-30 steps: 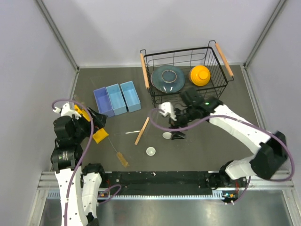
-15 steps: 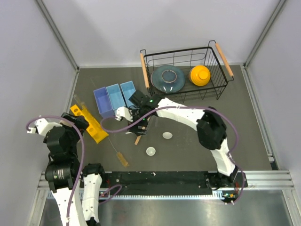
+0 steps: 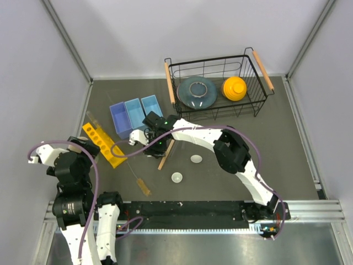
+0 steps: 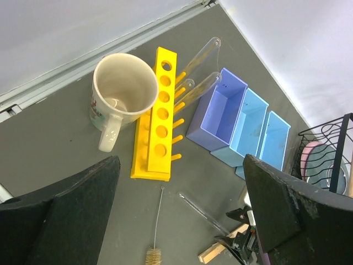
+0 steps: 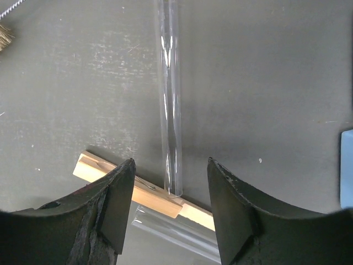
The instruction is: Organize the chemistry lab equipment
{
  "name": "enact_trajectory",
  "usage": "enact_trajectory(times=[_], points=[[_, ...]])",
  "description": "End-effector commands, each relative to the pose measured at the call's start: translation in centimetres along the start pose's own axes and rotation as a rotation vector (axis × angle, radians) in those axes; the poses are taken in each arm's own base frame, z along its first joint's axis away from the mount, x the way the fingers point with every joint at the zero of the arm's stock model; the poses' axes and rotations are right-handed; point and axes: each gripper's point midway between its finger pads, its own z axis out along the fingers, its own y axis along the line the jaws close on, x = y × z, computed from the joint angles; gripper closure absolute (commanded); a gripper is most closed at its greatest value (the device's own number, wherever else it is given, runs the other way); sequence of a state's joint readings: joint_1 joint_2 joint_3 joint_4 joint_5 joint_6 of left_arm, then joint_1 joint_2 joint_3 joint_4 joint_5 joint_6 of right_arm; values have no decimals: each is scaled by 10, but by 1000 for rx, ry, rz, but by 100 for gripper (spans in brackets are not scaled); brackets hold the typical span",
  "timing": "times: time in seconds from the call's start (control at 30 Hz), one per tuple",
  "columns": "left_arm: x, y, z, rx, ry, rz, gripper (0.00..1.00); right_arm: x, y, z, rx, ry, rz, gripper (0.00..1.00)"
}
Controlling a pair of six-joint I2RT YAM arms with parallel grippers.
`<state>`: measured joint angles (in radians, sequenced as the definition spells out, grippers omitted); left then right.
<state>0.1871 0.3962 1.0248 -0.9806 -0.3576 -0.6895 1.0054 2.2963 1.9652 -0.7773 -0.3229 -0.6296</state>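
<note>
A clear glass tube (image 5: 170, 99) lies on the dark table, its end resting against the tan wooden stick (image 5: 142, 190). A second clear tube (image 5: 182, 232) shows under the stick. My right gripper (image 5: 171, 165) hovers low over that end, open, with one finger on each side of the tube and a gap on both sides. Seen from above, the right gripper (image 3: 153, 144) is just left of the wooden stick (image 3: 167, 152). The wire brush (image 3: 141, 181) and two white dishes (image 3: 196, 159) (image 3: 176, 177) lie nearer the front. My left gripper (image 4: 181, 165) hangs wide open and holds nothing.
A yellow tube rack (image 4: 157, 116) holds clear tubes (image 4: 197, 90), and a white mug (image 4: 122, 91) lies beside it. Three blue bins (image 3: 136, 115) stand behind my right gripper. A black wire basket (image 3: 251, 105) at the back holds a plate (image 3: 196, 92) and a yellow bowl (image 3: 234, 88).
My right arm has swung from right of centre across to the left, down over the tube by the wooden stick, and its jaws have narrowed. My left arm has drawn back, uncovering the yellow rack.
</note>
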Motion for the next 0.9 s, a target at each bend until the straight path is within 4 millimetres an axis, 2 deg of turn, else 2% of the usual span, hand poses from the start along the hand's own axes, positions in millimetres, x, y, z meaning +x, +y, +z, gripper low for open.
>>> enact_trajectory(times=[0.0,0.4,0.63,0.73,0.87], points=[[-10,-3,-6,19,-40,-9,1,-11,-5,4,17,-26,2,46],[-6,-7,-9,57,-23,9,1,3,-6,23,13,18,25,55],[-4,-8,-10,73,-16,11,1,6,-6,28,7,23,25,78],[-3,-11,-11,92,-11,17,1,1,-6,27,3,5,29,83],[2,-25,-14,172,25,58,1,-26,-9,15,-10,-77,32,87]])
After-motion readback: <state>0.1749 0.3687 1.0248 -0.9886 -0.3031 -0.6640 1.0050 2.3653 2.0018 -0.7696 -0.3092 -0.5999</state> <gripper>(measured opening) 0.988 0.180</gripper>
